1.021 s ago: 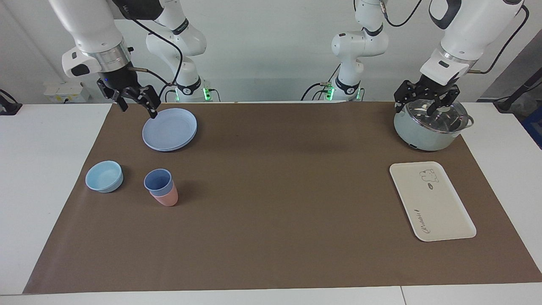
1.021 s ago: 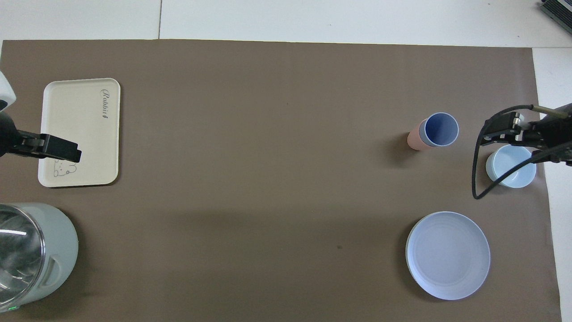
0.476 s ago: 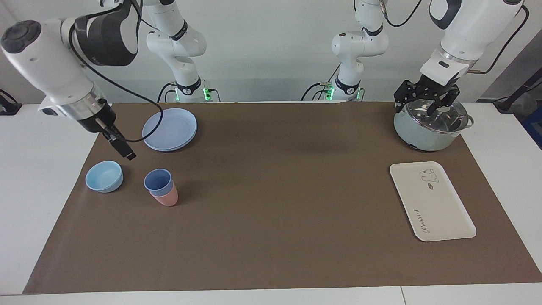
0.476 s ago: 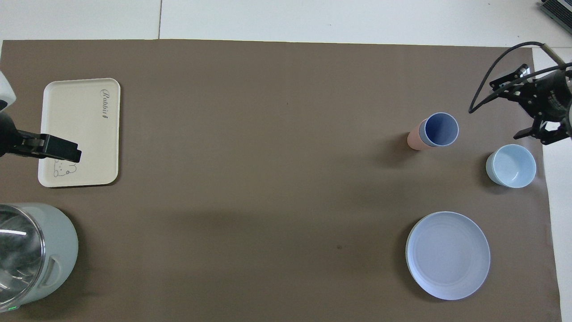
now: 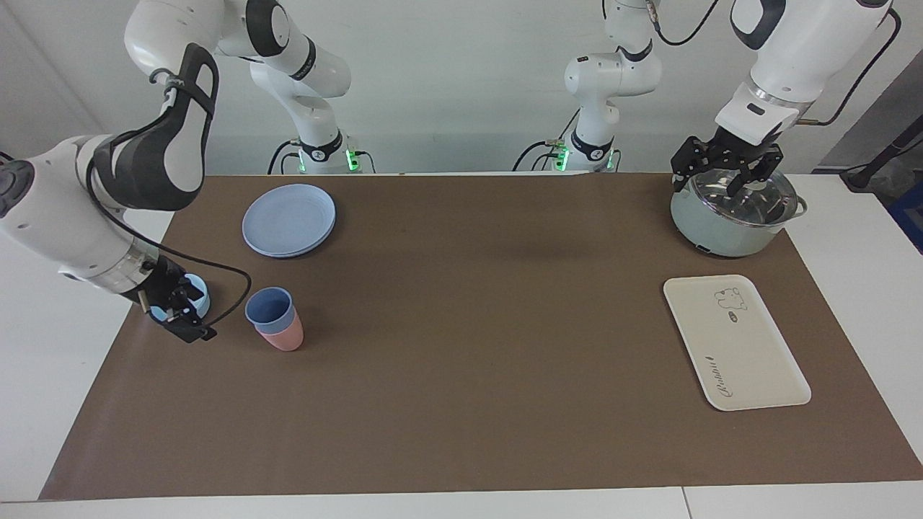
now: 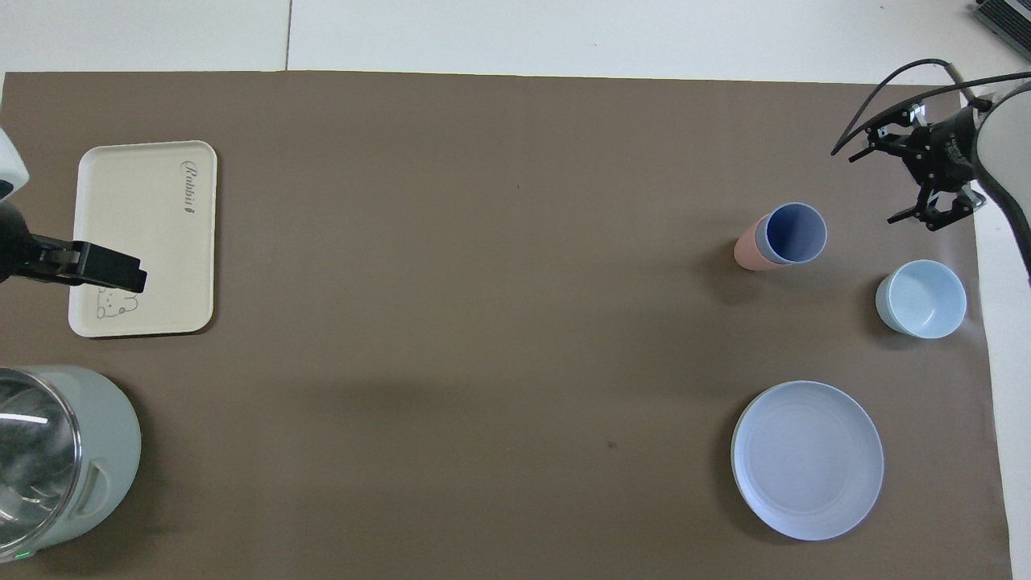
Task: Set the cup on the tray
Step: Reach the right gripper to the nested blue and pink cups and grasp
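I see my right gripper (image 5: 186, 317) low at its own end of the counter, fingers spread apart. My left gripper (image 5: 727, 167) waits, raised.

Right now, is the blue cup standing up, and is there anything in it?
Upright and empty. The blue cup stands mouth-up, nested in the pink cup, and the overhead view shows only its bare blue inside.

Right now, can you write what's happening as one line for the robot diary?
step: reach for cup | right gripper: open, low beside cup | cup: nested in pink cup | left gripper: waiting, raised | tray: bare
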